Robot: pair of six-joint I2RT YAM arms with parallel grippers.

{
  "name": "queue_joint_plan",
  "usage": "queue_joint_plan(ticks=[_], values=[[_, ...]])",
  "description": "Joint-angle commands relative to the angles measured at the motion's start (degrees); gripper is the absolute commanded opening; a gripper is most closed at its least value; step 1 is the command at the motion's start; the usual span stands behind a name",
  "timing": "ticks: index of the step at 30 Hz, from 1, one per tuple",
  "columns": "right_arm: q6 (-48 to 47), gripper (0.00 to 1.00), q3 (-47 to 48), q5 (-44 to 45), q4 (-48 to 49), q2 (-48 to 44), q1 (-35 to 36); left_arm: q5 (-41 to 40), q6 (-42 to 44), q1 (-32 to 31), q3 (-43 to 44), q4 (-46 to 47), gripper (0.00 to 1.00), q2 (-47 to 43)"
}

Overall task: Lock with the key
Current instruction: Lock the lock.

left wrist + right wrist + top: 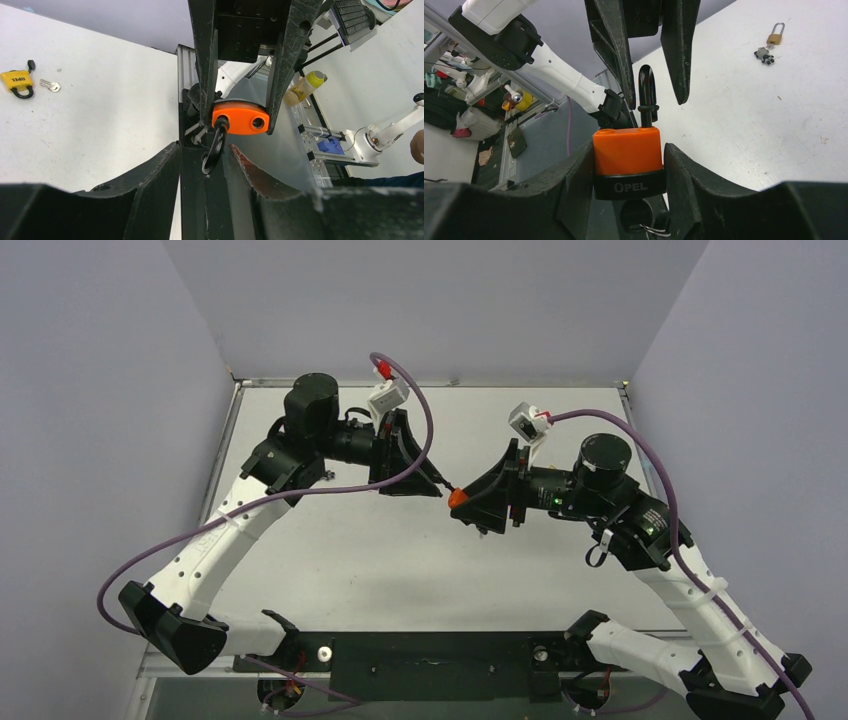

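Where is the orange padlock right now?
At the centre of the top view, the orange padlock is gripped in the right hand, its black shackle poking into the open left hand.

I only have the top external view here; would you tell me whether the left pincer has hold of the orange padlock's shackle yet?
Observer: Not yet; the right wrist view shows the left pincer straddling the black shackle, a gap on each side.
Operator: Is the shackle open?
Observer: Yes; the left wrist view shows an empty hole in the orange padlock's top.
Operator: Is any key nearby?
Observer: A silver key lies on the table beside a yellow padlock, left wrist view.
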Motion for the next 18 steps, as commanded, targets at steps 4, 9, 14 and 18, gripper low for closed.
queue_joint_plan(ticks=[4,9,14,18], values=[[-3.72,0.0,4.52,2.72,-0.84,0.94,0.49,-0.48,1.74,-0.5,2.06,-0.53,0.32,-1.0],[-5.03,0.0,5.28,3.32,-2.65,1.6,0.52,-0.59,1.91,-0.5,1.9,-0.89,0.3,-0.96],[-5.65,0.0,5.62,3.86,-3.61,1.73,0.46,-0.88,1.83,-0.6,1.74,-0.91,0.3,-0.76],[-5.75,0.0,5.77,3.76,-3.92,1.95,0.54,-1.1,1.78,-0.83,1.51,-0.86,0.3,-0.52]])
